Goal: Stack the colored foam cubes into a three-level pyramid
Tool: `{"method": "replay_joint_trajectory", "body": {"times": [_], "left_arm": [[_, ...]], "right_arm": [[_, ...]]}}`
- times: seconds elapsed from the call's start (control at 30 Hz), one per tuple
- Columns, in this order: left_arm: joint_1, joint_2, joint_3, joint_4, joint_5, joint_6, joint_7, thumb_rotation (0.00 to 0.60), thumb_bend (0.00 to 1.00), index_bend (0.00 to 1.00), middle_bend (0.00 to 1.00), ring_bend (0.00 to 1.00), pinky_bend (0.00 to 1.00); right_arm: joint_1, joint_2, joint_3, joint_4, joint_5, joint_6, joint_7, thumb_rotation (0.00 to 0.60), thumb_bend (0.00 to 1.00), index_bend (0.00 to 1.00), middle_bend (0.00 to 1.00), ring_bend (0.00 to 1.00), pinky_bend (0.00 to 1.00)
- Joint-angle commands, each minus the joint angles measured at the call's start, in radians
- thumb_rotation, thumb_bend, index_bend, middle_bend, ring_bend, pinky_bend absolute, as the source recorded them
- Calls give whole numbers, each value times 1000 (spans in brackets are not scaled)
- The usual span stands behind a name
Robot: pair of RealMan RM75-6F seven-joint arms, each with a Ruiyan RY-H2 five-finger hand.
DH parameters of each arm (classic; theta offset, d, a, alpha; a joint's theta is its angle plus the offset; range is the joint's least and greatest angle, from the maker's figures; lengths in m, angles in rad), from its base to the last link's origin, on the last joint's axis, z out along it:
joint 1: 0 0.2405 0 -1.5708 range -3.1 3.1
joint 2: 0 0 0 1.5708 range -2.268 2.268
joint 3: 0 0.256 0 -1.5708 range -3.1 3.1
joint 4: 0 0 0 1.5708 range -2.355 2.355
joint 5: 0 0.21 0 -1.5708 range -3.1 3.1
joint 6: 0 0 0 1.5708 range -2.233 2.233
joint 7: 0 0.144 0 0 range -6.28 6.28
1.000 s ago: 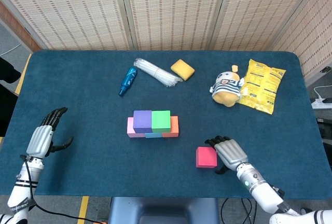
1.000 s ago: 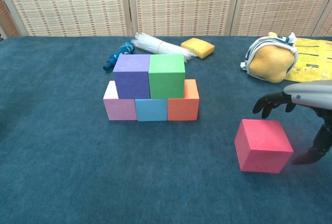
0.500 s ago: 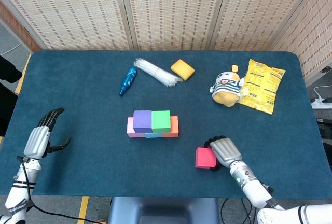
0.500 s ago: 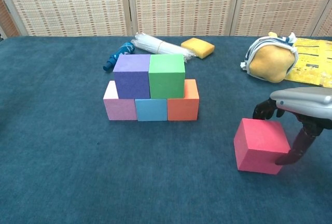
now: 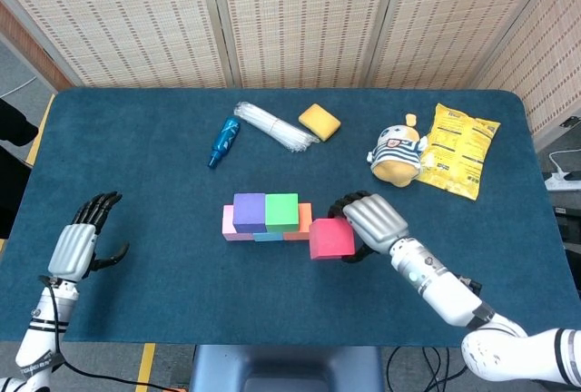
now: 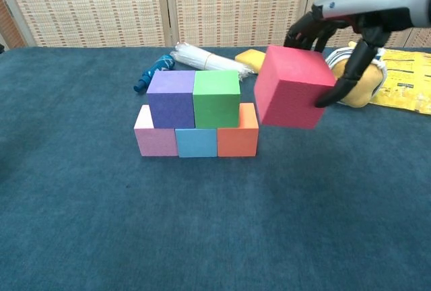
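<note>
— Which hand is working, and what is it carrying?

— My right hand (image 6: 350, 18) is gripping the red cube (image 6: 291, 87). My fingers (image 6: 306, 28) are curling over its far top edge and my thumb is pressing its right face. I am holding it in the air, tilted a little, clear of the table (image 6: 202, 237).

— Where is it against the stack?

— Just to the right of it, about level with the second tier. In the head view the cube (image 5: 331, 239) is sitting right beside the orange cube (image 6: 238, 136), though whether they are touching I cannot tell.

— And the stack itself?

— The pink (image 6: 153, 136), blue (image 6: 196, 142) and orange cubes are lying in a row on the table. The purple (image 6: 170, 98) and green (image 6: 216, 98) cubes are resting on them side by side, touching. Nothing is lying on top of those two.

— Your other hand?

— My left hand (image 5: 80, 245) is hovering over the table's left edge, well apart from the cubes, fingers spread and holding nothing.

— Anything else there?

— A blue bottle (image 5: 223, 141), a bundle of clear straws (image 5: 272, 126), a yellow sponge (image 5: 320, 122), a plush toy (image 5: 396, 156) and a yellow snack bag (image 5: 460, 161) are lying along the far side.
</note>
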Motion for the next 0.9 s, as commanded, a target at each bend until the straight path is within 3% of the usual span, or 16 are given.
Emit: {"method": "replay_joint_trajectory", "body": {"times": [0.03,0.23,0.67,0.9], "left_arm": [[-7,-19,21,35,43,23,140,600,330,105,52,0,94],[1,-4,36,43,71,52,260,600,331,119,53,0,84],[44,12,43,14,60,92,150,600,330,124,53,0,84],[57,2,53,31,70,103,131,600,331,125,53,0,83]], "right_arm": [[138,55,81,41,126,-145,60,600,262,544,415,337,345],[316,21,83,149,286,-193,16,600,263,533,415,323,337],[590,-126,-40,370,559,-263,-25,600,269,523,415,304,316],[682,-155,-98,397,646,-256,-36,600,269,518,415,304,315]]}}
